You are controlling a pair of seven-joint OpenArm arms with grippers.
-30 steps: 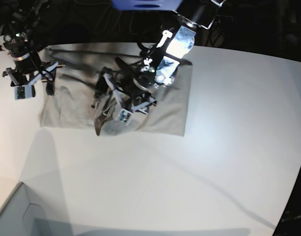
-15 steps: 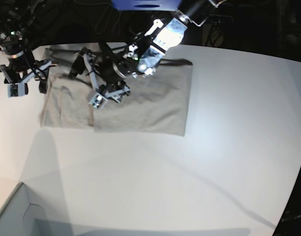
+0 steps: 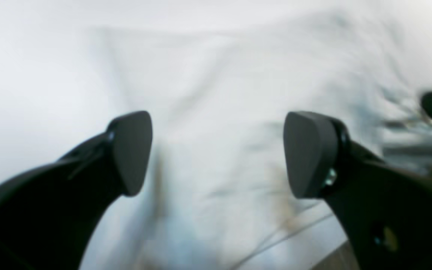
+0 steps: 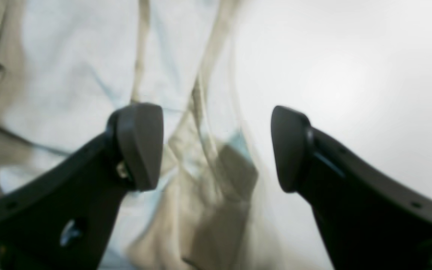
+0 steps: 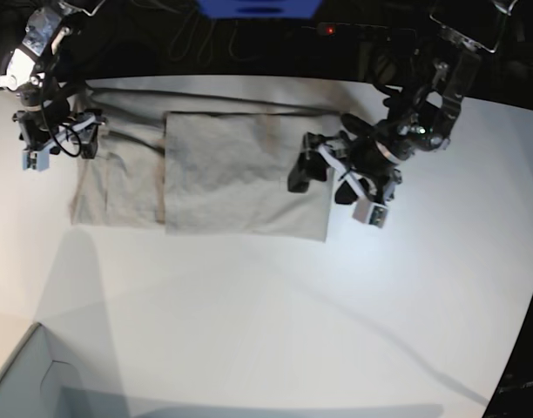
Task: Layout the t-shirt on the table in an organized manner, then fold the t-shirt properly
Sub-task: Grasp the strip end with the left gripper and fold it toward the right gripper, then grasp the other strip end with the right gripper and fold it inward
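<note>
The grey-beige t-shirt (image 5: 240,174) lies flat on the white table (image 5: 354,305) at the back left, with one part folded over into a smooth rectangular panel. My left gripper (image 5: 333,188) is open and empty over the shirt's right edge. In the left wrist view it (image 3: 219,153) hangs over blurred pale cloth (image 3: 216,93). My right gripper (image 5: 59,150) is open and empty at the shirt's upper left edge. In the right wrist view it (image 4: 216,148) hangs over a creased sleeve edge (image 4: 208,176), with bare table (image 4: 351,75) to the right.
A pale box corner (image 5: 23,383) sits at the bottom left. Beyond the table's curved far edge the background is dark, with cables and a blue part (image 5: 258,7). The arms cast long soft shadows across the front of the table.
My left arm has swung from the shirt's left-middle over to its right edge, open and empty; the lifted cloth now lies flat as a folded panel. My right gripper has come down toward the table.
</note>
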